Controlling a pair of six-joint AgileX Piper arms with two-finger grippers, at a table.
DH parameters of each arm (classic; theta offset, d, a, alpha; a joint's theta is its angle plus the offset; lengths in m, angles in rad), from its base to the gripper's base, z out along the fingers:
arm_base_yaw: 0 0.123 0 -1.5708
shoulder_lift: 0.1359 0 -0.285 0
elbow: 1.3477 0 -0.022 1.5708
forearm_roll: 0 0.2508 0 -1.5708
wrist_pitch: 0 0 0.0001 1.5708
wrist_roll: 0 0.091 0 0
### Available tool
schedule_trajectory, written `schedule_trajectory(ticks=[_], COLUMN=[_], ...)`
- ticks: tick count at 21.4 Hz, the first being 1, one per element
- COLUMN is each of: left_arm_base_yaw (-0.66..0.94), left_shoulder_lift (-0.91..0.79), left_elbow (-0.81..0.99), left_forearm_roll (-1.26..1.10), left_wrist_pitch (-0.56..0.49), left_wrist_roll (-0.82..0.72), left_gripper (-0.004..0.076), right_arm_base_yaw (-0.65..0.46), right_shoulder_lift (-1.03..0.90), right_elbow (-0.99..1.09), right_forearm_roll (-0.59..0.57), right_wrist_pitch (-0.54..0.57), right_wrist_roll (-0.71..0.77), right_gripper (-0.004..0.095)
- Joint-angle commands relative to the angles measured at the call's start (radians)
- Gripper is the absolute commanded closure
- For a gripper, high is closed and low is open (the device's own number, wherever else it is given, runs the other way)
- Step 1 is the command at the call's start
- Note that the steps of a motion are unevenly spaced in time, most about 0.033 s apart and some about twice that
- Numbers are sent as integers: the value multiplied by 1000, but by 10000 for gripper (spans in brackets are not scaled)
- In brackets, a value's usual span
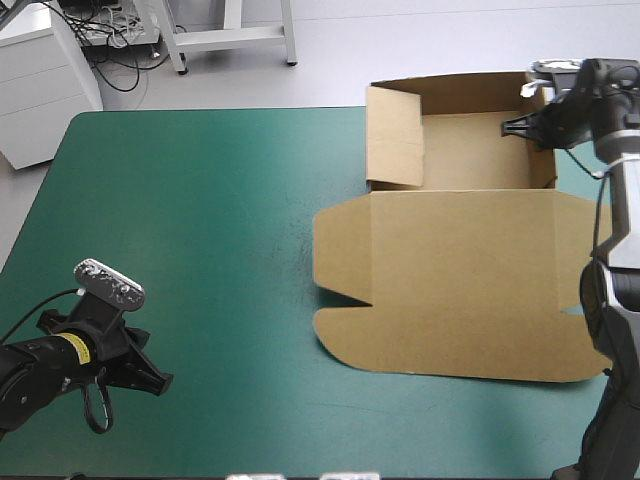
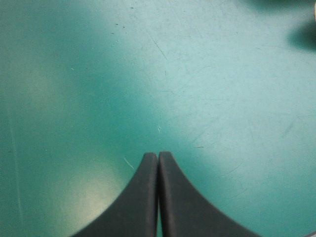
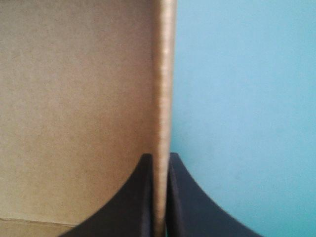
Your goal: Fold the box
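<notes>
From up high, the brown box (image 1: 450, 280) sits on the far right part of the bench (image 1: 200, 200): tray walls up at the far edge, lid lying flat toward the near side. The right claw (image 1: 522, 125) is at the tray's right wall, and the left claw (image 1: 155, 378) is way off at the near left corner.

Left wrist view: the left claw's fingers are pressed together over bare teal-green cover (image 2: 207, 74).

Right wrist view: the right claw's fingers are clamped on the upright box wall (image 3: 165, 74), tray inside on one side, cover on the other.
</notes>
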Motion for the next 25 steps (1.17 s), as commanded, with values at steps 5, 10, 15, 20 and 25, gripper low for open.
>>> schedule_trajectory(ticks=[5,10,15,20,25], left_arm_base_yaw=[-3,-3,-3,-3,-3], left_shoulder_lift=[-2,-2,-2,-2,-2], left_elbow=[-22,-22,-22,-22,-22], left_forearm_roll=[10,14,20,20,20], left_wrist_pitch=[-46,-60,-61,-67,-67], left_wrist_roll=[-12,-12,-12,-15,-15], left_gripper=[756,756,756,756,756], right_arm_base_yaw=[-335,-432,-436,-436,-436], right_shoulder_lift=[-13,30,75,80,19], right_elbow=[-37,-35,-19,-11,-17], right_forearm_roll=[137,132,119,112,115], right_wrist_pitch=[-8,-6,-14,-15,1], right_wrist_roll=[-29,3,-8,-32,-32], right_gripper=[931,925,688,226,169])
